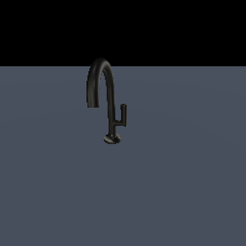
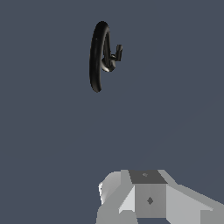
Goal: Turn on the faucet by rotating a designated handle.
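Observation:
A slim black gooseneck faucet (image 1: 112, 103) stands upright on the grey floor in the middle of the exterior view, its spout arching toward that view's left. The handle (image 1: 123, 114), a short stub with an upright rod, branches off the stem toward the exterior view's right. In the wrist view the faucet (image 2: 96, 57) is seen from above and far off, with the handle (image 2: 117, 53) beside its base. Only grey and white parts of my gripper (image 2: 146, 192) show at the wrist view's edge, well apart from the faucet. The gripper is out of the exterior view.
A flat grey-blue floor (image 1: 182, 192) spreads around the faucet on all sides, under a black background. No other objects show in either view.

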Controlling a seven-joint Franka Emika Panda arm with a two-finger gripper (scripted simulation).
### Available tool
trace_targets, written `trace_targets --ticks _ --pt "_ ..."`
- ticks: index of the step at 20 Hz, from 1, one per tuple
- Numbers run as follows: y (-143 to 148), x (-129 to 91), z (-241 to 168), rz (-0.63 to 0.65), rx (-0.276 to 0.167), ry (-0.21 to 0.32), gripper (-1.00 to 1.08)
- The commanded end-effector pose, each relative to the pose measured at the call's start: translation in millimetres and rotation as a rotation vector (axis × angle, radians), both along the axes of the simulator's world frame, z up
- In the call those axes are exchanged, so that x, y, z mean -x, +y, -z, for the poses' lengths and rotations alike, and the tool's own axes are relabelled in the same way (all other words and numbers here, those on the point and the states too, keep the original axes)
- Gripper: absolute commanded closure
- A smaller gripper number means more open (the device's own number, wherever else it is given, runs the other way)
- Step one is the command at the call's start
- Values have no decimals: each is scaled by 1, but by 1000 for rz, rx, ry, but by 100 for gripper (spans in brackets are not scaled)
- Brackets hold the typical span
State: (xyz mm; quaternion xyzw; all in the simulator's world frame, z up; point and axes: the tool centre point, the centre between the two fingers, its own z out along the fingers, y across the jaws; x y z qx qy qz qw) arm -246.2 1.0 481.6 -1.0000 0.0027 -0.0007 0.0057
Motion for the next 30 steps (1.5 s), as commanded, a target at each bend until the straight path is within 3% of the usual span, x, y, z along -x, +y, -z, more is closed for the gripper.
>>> trace_targets --ticks 1,8,15,30 --pt "0 0 0 0 0 0 108" --pt "1 -7 2 19 -18 16 108" --pt "3 -27 7 76 -72 65 108" --pt "4 -109 39 311 -295 265 108"
